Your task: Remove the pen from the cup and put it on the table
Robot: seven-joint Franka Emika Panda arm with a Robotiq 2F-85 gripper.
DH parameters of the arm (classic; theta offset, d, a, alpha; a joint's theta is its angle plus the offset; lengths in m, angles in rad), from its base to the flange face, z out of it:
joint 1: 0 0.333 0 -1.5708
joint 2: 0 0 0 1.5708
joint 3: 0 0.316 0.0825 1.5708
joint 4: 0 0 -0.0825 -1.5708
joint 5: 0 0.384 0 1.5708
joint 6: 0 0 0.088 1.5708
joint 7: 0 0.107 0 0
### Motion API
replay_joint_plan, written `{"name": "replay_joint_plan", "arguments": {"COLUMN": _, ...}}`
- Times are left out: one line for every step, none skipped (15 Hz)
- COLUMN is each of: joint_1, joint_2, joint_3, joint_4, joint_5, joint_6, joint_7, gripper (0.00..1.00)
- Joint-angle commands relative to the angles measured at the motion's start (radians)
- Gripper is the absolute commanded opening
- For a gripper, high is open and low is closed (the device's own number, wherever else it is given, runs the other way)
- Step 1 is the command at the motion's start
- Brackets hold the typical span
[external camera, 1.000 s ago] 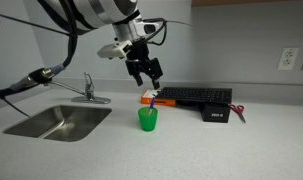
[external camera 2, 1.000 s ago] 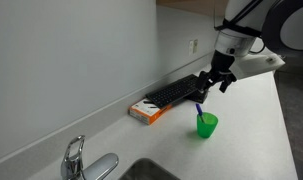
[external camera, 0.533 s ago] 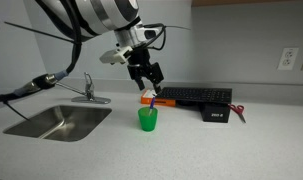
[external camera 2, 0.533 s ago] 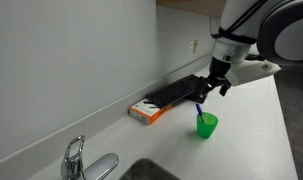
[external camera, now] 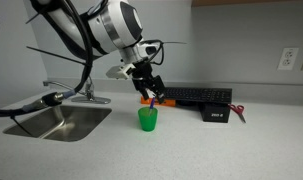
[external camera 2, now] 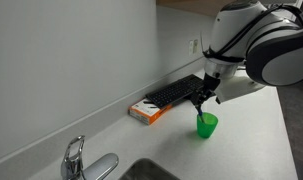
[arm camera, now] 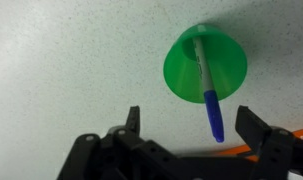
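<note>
A green cup [external camera: 147, 119] stands on the speckled counter, also seen in an exterior view [external camera 2: 206, 124] and from above in the wrist view [arm camera: 205, 63]. A pen with a white barrel and blue cap [arm camera: 207, 92] leans out of the cup; its blue top shows in the exterior views [external camera: 151, 100] [external camera 2: 199, 110]. My gripper [external camera: 148, 88] [external camera 2: 204, 96] hangs just above the cup and the pen's top. In the wrist view the gripper [arm camera: 199, 125] is open, its fingers on either side of the blue cap, not touching it.
A black keyboard [external camera: 196, 96] lies along the back wall, with an orange box [external camera 2: 144, 110] beside it and a small black device [external camera: 218, 113] to its right. A sink [external camera: 53, 123] with a faucet [external camera: 88, 90] sits at the left.
The gripper has lowered toward the cup and the pen's top, and the arm has swung closer over the counter. The cup and pen have not moved.
</note>
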Motion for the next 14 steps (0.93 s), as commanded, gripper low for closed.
{"name": "replay_joint_plan", "arguments": {"joint_1": 0.044, "joint_2": 0.060, "joint_3": -0.047, "joint_4": 0.040, "joint_5": -0.066, "joint_6": 0.062, "joint_7": 0.084, "gripper": 1.00}}
{"name": "replay_joint_plan", "arguments": {"joint_1": 0.051, "joint_2": 0.070, "joint_3": -0.055, "joint_4": 0.046, "joint_5": -0.071, "joint_6": 0.070, "joint_7": 0.092, "gripper": 1.00}}
{"name": "replay_joint_plan", "arguments": {"joint_1": 0.060, "joint_2": 0.080, "joint_3": -0.063, "joint_4": 0.051, "joint_5": -0.075, "joint_6": 0.078, "joint_7": 0.100, "gripper": 0.87}}
{"name": "replay_joint_plan", "arguments": {"joint_1": 0.068, "joint_2": 0.087, "joint_3": -0.071, "joint_4": 0.055, "joint_5": -0.078, "joint_6": 0.085, "joint_7": 0.107, "gripper": 0.72}}
{"name": "replay_joint_plan", "arguments": {"joint_1": 0.075, "joint_2": 0.096, "joint_3": -0.077, "joint_4": 0.060, "joint_5": -0.080, "joint_6": 0.094, "joint_7": 0.110, "gripper": 0.66}}
{"name": "replay_joint_plan", "arguments": {"joint_1": 0.082, "joint_2": 0.103, "joint_3": -0.084, "joint_4": 0.064, "joint_5": -0.079, "joint_6": 0.098, "joint_7": 0.114, "gripper": 0.56}}
{"name": "replay_joint_plan", "arguments": {"joint_1": 0.090, "joint_2": 0.108, "joint_3": -0.090, "joint_4": 0.066, "joint_5": -0.079, "joint_6": 0.103, "joint_7": 0.117, "gripper": 0.49}}
{"name": "replay_joint_plan", "arguments": {"joint_1": 0.096, "joint_2": 0.107, "joint_3": -0.096, "joint_4": 0.066, "joint_5": -0.079, "joint_6": 0.104, "joint_7": 0.117, "gripper": 0.42}}
{"name": "replay_joint_plan", "arguments": {"joint_1": 0.103, "joint_2": 0.101, "joint_3": -0.101, "joint_4": 0.062, "joint_5": -0.085, "joint_6": 0.106, "joint_7": 0.121, "gripper": 0.33}}
{"name": "replay_joint_plan", "arguments": {"joint_1": 0.108, "joint_2": 0.093, "joint_3": -0.106, "joint_4": 0.057, "joint_5": -0.085, "joint_6": 0.105, "joint_7": 0.119, "gripper": 0.26}}
{"name": "replay_joint_plan", "arguments": {"joint_1": 0.114, "joint_2": 0.076, "joint_3": -0.109, "joint_4": 0.049, "joint_5": -0.087, "joint_6": 0.097, "joint_7": 0.121, "gripper": 0.17}}
{"name": "replay_joint_plan", "arguments": {"joint_1": 0.117, "joint_2": 0.061, "joint_3": -0.112, "joint_4": 0.040, "joint_5": -0.090, "joint_6": 0.095, "joint_7": 0.120, "gripper": 0.10}}
{"name": "replay_joint_plan", "arguments": {"joint_1": 0.120, "joint_2": 0.030, "joint_3": -0.114, "joint_4": 0.022, "joint_5": -0.096, "joint_6": 0.087, "joint_7": 0.123, "gripper": 0.01}}
{"name": "replay_joint_plan", "arguments": {"joint_1": 0.120, "joint_2": -0.001, "joint_3": -0.114, "joint_4": 0.005, "joint_5": -0.095, "joint_6": 0.079, "joint_7": 0.116, "gripper": 0.00}}
